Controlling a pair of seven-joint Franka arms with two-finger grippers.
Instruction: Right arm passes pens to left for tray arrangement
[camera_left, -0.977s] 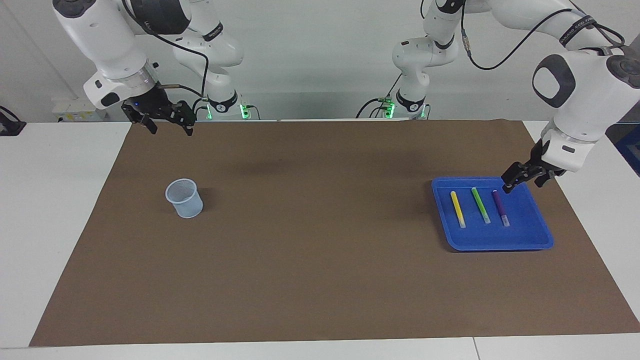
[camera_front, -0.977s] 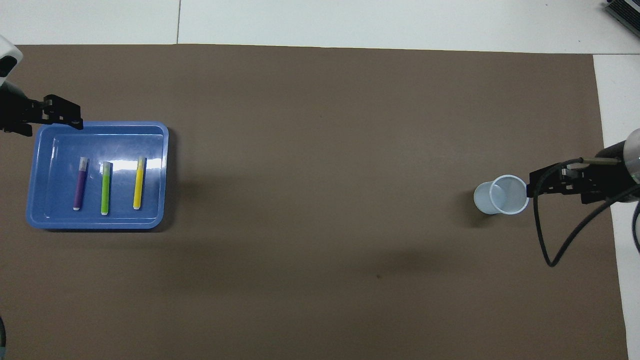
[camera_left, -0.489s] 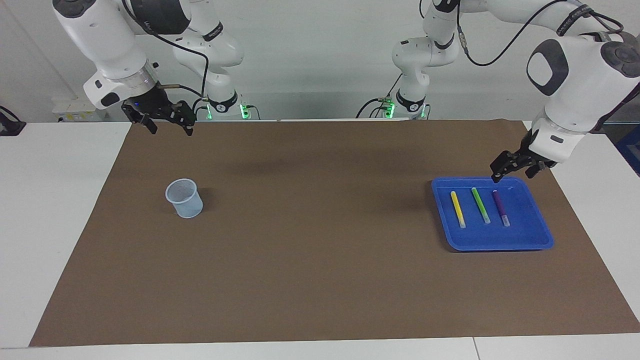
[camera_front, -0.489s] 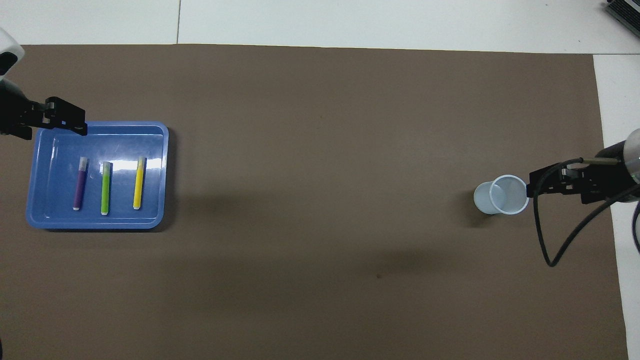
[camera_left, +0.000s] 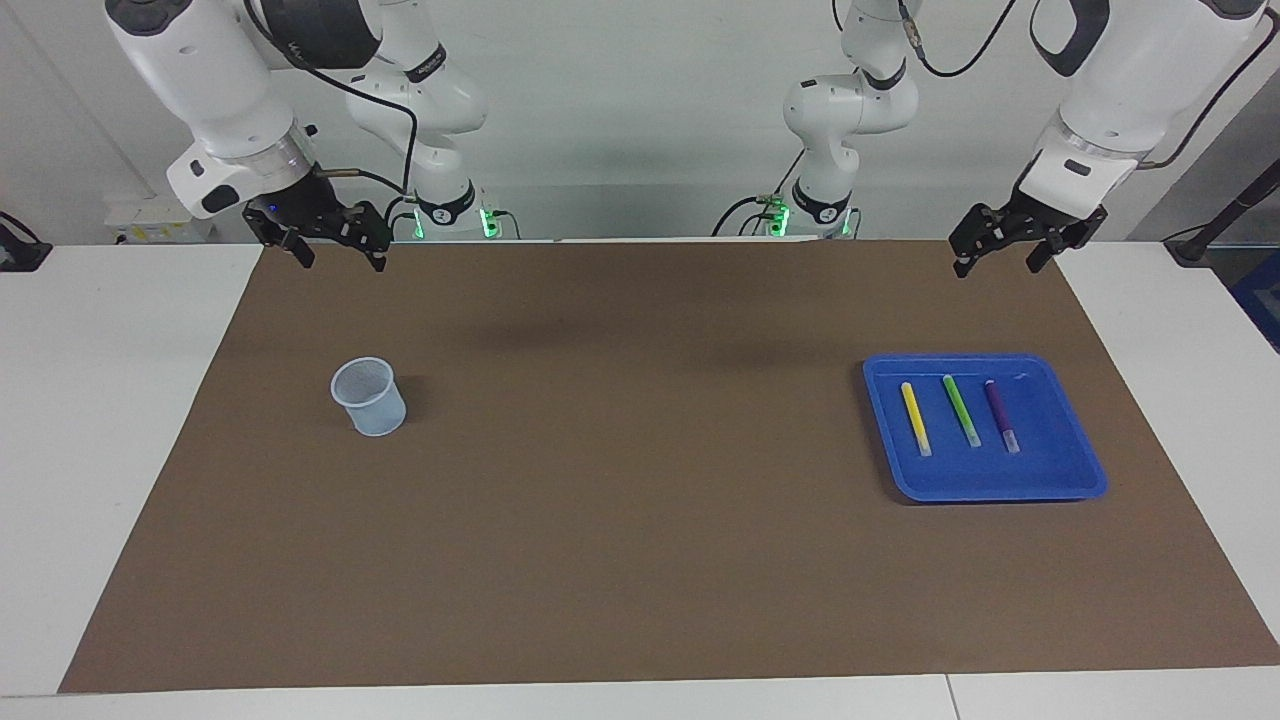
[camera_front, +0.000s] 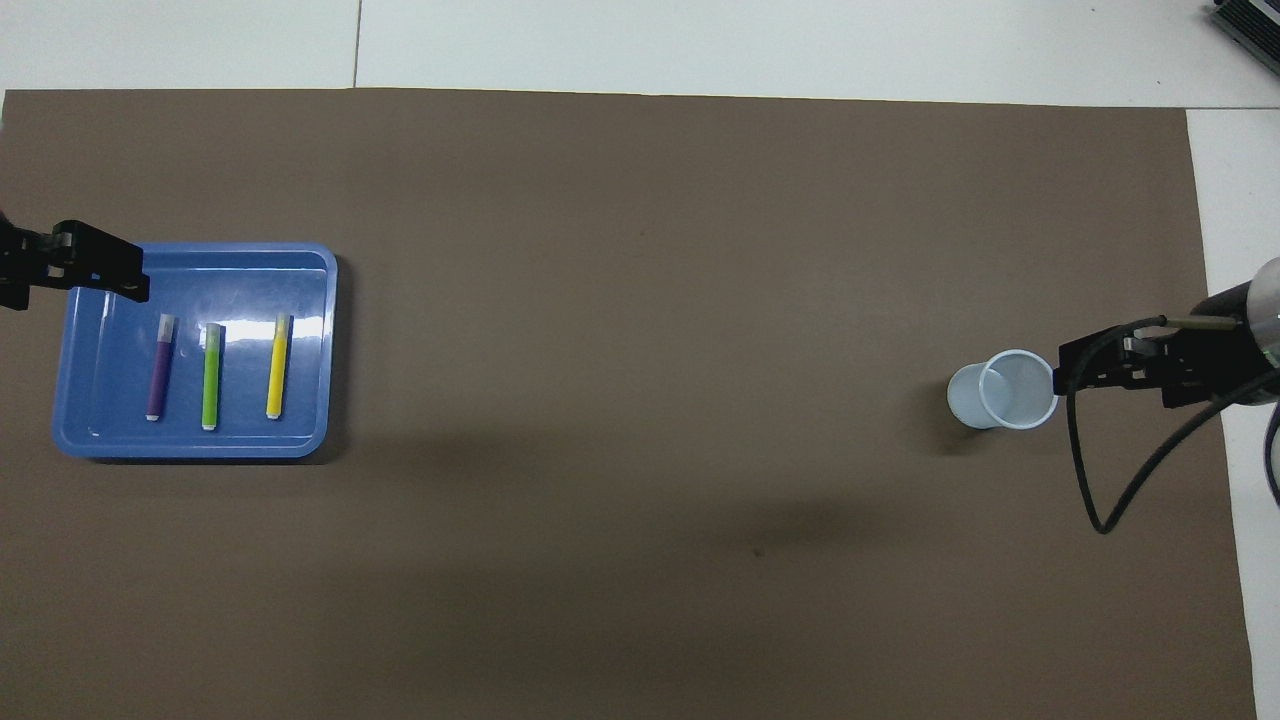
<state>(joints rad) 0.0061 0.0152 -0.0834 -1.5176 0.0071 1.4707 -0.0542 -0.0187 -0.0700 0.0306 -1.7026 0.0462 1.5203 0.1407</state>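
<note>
The blue tray (camera_left: 1000, 490) (camera_front: 190, 447) lies on the brown mat toward the left arm's end of the table. Three pens rest side by side in it: yellow (camera_left: 915, 418) (camera_front: 276, 368), green (camera_left: 961, 410) (camera_front: 210, 378) and purple (camera_left: 1000, 415) (camera_front: 158, 370). My left gripper (camera_left: 995, 268) hangs open and empty, raised well clear of the tray. At the right arm's end, my right gripper (camera_left: 340, 258) waits open and empty high above the mat near the cup.
A small translucent pale-blue cup (camera_left: 370, 398) (camera_front: 1005, 390) stands upright on the mat toward the right arm's end, with nothing showing in it. The brown mat (camera_left: 640, 520) covers most of the white table. A black cable loops from the right wrist.
My left gripper has risen higher and drawn back toward its base. The pens, the cup and the right arm have not moved.
</note>
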